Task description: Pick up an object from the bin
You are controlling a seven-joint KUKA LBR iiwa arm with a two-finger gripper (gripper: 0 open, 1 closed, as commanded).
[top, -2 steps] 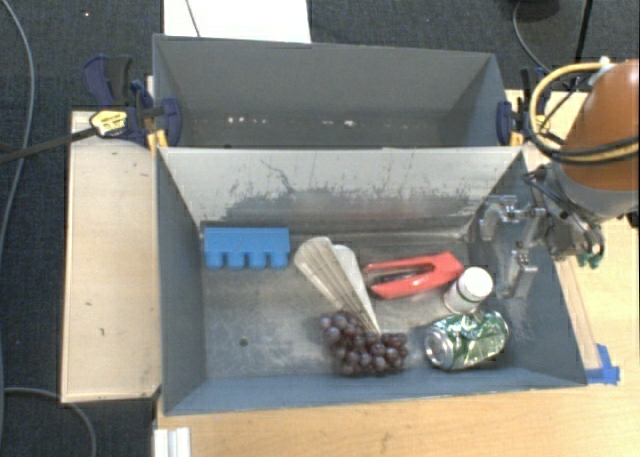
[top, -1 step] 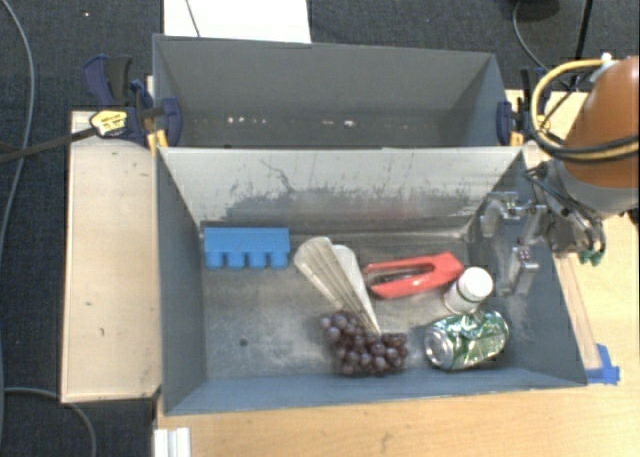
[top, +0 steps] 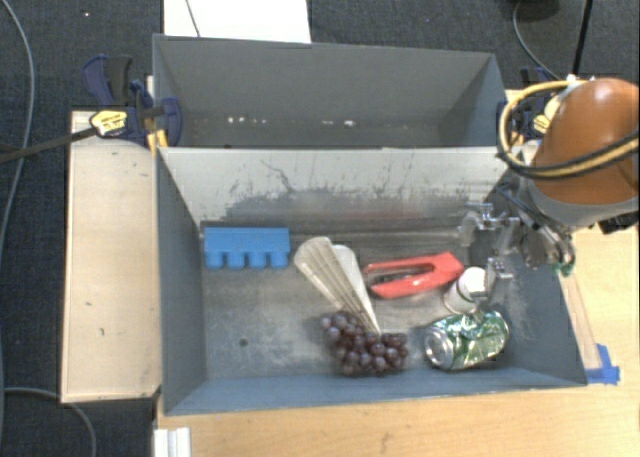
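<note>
Fingers (top: 495,255) are seen parted and empty by the right wall of the bin (top: 330,185); the small white bottle (top: 466,291) is found just beside them, toward the view's lower left, next to the crushed green can (top: 467,338).

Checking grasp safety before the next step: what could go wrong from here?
1. The end effector hangs at the right end of the bin, by a small white round thing crowded between a red tool and a crushed green can. A grasp there could catch or shove a neighbour.
2. The sloped right wall is near, so the end effector may scrape it going down.
</note>
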